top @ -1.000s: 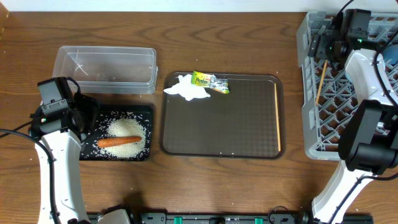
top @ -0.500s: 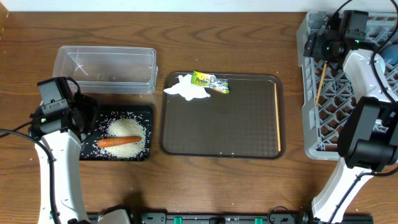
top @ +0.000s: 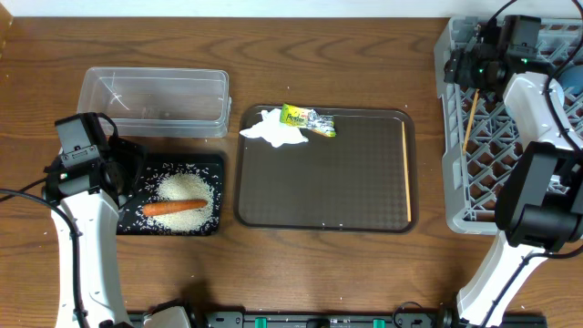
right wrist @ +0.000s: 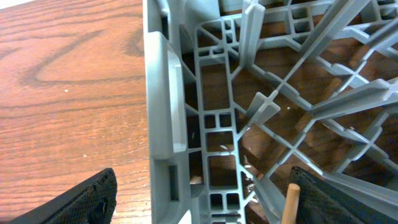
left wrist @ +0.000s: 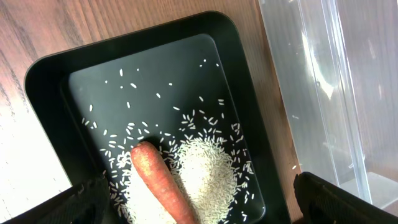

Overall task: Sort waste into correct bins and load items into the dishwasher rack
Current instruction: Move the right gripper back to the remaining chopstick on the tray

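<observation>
The rice heap (top: 182, 193) and the orange carrot (top: 175, 207) lie in the black tray (top: 127, 223). My left gripper (top: 126, 173) hovers open over that tray; in the left wrist view the carrot (left wrist: 163, 186) and rice (left wrist: 208, 174) show between its fingers. The tissue (top: 271, 128) and snack wrapper (top: 309, 120) lie on the brown tray's far left. One chopstick (top: 406, 173) lies along that tray's right edge. Another chopstick (top: 470, 118) leans in the grey rack (top: 453, 137). My right gripper (top: 465, 67) is open above the rack's left wall (right wrist: 163, 93), the chopstick tip (right wrist: 290, 202) beside its right finger.
The clear tub (top: 155, 100) stands behind the black tray, and its wall (left wrist: 317, 81) shows in the left wrist view. The brown serving tray (top: 323, 196) fills the middle. The right arm reaches over the rack's right half. Bare wood lies between the tray and the rack.
The right gripper has shifted slightly toward the rack's far left corner. The left arm and all objects stay where they were.
</observation>
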Tool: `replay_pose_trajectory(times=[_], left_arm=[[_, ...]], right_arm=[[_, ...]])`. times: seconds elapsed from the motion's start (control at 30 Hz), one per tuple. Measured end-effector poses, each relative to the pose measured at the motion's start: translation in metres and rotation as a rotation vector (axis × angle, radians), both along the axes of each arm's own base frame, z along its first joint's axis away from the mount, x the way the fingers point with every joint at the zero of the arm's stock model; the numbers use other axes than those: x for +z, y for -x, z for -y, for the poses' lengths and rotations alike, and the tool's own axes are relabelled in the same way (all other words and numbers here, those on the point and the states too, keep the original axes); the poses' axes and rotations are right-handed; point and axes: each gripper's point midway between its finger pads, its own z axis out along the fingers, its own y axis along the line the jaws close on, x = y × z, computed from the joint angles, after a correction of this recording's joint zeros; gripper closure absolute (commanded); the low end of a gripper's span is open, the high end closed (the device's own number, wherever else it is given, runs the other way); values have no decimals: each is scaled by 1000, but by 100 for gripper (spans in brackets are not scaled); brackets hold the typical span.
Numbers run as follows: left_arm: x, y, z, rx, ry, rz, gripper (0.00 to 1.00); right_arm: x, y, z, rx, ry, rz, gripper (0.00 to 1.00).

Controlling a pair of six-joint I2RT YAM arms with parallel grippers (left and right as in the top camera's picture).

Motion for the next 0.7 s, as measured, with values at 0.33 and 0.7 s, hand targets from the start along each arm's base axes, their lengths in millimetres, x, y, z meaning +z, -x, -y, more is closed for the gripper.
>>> replay_pose_trajectory(times=[0.33,0.7], left_arm=[[0,0,0,0,0,0,2],[0,0,0,0,0,0,2]], right_arm=[[22,2,-14,50,-65,37,13],[70,26,-26,62,-99,51,13]])
